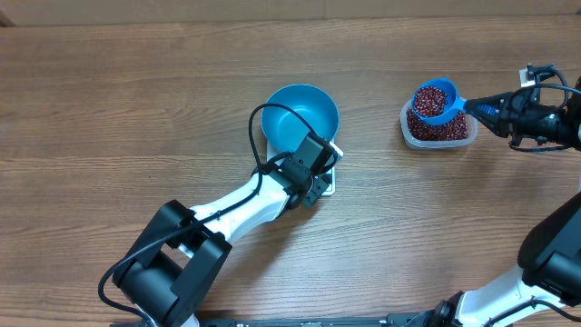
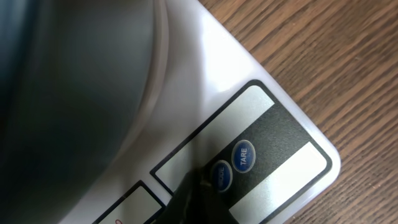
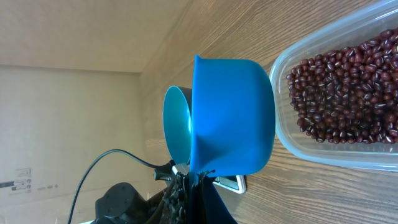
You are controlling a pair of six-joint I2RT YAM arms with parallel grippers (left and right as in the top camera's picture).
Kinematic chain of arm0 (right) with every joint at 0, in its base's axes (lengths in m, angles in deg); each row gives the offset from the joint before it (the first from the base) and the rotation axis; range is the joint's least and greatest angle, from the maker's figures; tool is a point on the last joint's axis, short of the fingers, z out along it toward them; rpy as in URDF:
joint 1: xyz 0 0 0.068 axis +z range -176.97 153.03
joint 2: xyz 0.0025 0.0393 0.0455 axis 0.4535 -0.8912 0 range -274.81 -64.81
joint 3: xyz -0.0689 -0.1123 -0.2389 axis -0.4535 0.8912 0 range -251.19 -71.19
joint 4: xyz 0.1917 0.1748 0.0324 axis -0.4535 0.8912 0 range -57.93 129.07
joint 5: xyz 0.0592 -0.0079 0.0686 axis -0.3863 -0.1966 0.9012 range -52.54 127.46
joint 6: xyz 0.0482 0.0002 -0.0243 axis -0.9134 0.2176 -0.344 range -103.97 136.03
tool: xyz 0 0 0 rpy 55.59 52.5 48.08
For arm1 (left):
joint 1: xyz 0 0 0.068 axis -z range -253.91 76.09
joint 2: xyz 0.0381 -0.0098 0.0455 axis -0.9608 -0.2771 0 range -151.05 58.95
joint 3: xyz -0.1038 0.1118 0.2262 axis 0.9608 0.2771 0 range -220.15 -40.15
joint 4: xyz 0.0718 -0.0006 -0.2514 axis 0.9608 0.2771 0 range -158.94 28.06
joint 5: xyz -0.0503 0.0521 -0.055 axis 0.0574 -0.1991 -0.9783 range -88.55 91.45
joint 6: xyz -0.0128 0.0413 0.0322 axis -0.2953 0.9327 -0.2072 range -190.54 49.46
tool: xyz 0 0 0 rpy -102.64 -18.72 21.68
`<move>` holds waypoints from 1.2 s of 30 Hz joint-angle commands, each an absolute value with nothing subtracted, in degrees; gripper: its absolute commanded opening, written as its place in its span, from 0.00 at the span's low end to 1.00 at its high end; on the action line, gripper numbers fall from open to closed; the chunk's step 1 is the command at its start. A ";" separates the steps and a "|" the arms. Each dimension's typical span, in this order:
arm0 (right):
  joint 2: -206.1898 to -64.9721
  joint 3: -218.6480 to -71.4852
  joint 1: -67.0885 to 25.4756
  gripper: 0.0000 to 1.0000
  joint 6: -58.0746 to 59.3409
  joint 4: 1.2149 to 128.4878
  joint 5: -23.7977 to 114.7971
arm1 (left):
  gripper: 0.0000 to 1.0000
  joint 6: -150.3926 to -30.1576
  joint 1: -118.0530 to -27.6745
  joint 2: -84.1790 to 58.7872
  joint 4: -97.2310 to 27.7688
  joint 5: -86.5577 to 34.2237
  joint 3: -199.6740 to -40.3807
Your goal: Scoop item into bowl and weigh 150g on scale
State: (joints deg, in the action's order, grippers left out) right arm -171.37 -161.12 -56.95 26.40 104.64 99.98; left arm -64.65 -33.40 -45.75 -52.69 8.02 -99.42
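The blue bowl [image 1: 300, 116] stands on the white scale [image 1: 330, 179]; its inside looks bare. My left gripper [image 1: 316, 184] is shut, and its tip [image 2: 194, 186] rests on the scale's [image 2: 273, 124] button strip, next to the round button left of TARE [image 2: 244, 156]. The bowl [image 2: 74, 93] fills the left of that view as a dark blur. My right gripper [image 1: 486, 107] is shut on the handle of a small blue scoop [image 1: 436, 100], heaped with red-brown beans, just above the clear tub [image 1: 413, 134]. In the right wrist view, the gripper [image 3: 198, 180] holds the scoop [image 3: 233, 118] beside the beans [image 3: 348, 93].
The clear tub [image 3: 298, 146] sits right of the bowl, with bare wood between them. The left arm's cable [image 1: 272, 123] loops over the bowl's near rim. The left arm's body [image 1: 182, 245] crosses the lower left of the table.
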 commanded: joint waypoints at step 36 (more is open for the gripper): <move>-171.35 -161.19 -57.10 0.04 27.04 104.42 100.85 | 0.04 -65.89 -33.51 -48.84 -53.58 9.35 -99.09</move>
State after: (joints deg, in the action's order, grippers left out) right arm -171.37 -161.12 -56.95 26.38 104.69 99.52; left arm -64.63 -33.40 -46.24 -53.74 8.85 -99.42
